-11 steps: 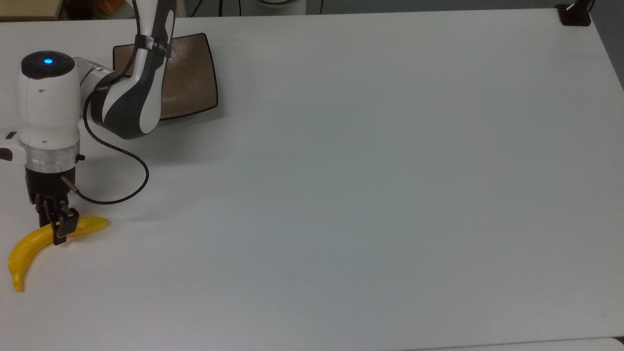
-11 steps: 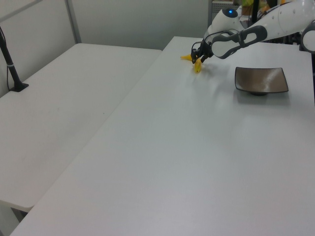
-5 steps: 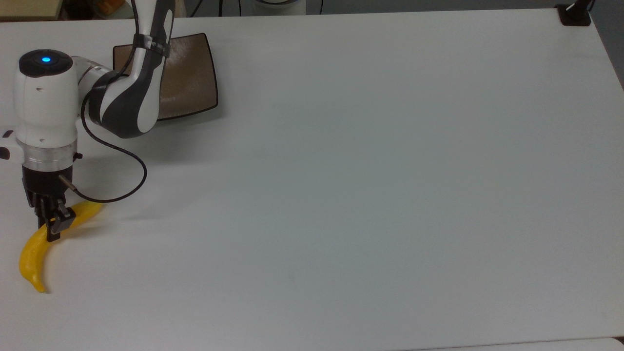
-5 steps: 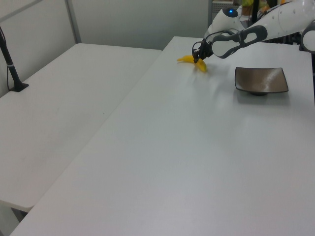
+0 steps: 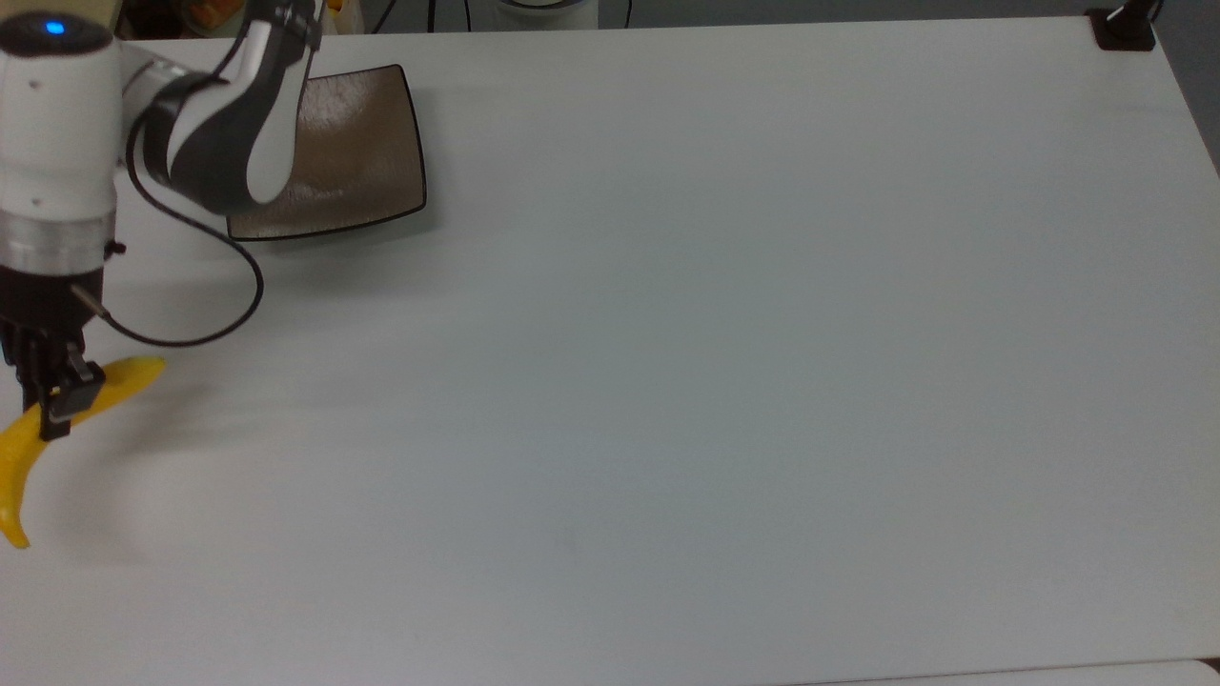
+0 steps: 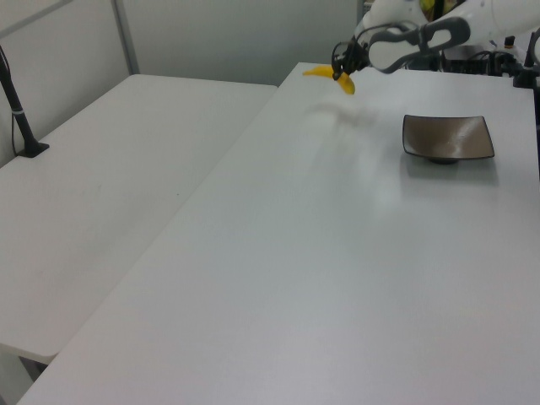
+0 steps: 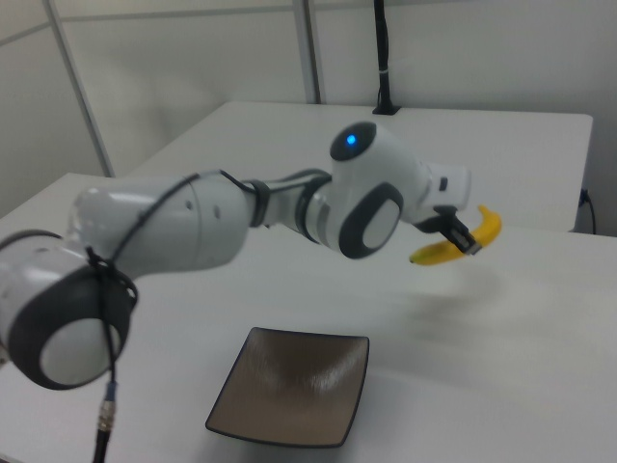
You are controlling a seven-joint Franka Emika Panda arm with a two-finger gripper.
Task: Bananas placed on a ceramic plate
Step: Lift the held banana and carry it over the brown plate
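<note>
In the right view the ceramic plate (image 7: 294, 389) sits nearest, a square, glossy brown-taupe dish with a thin dark rim and upturned corners, its surface faintly streaked and bare, resting flat on the white table (image 7: 521, 367). The arm's bulky white and dark-grey links sweep over the plate's far side, with a thin black cable hanging from the nearest joint at the right view's left. In the top view one of those links covers the plate's (image 5: 353, 152) left part, and the cable loops down over the table (image 5: 715, 333) between the plate and the wrist. Beyond the plate in the right view, the gripper (image 7: 461, 234) has its jaws clenched on the banana (image 7: 461, 241) near its middle, holding it in the air above the table, with a soft shadow on the tabletop below it. The banana is a single curved piece, bright yellow, smooth and plastic-looking. In the top view it (image 5: 57, 429) hangs at the top view's far left edge, well apart from the plate, one end pointing toward the top view's right and the tapered end curving down toward the top view's bottom, with the gripper (image 5: 52, 395) across it. In the left view the banana (image 6: 331, 76) is held by the gripper (image 6: 342, 70) above the table's far edge, to the left view's left of the plate (image 6: 447, 137). A black post (image 6: 17, 105) stands clamped on a second white table (image 6: 101, 194) at the left view's left.
</note>
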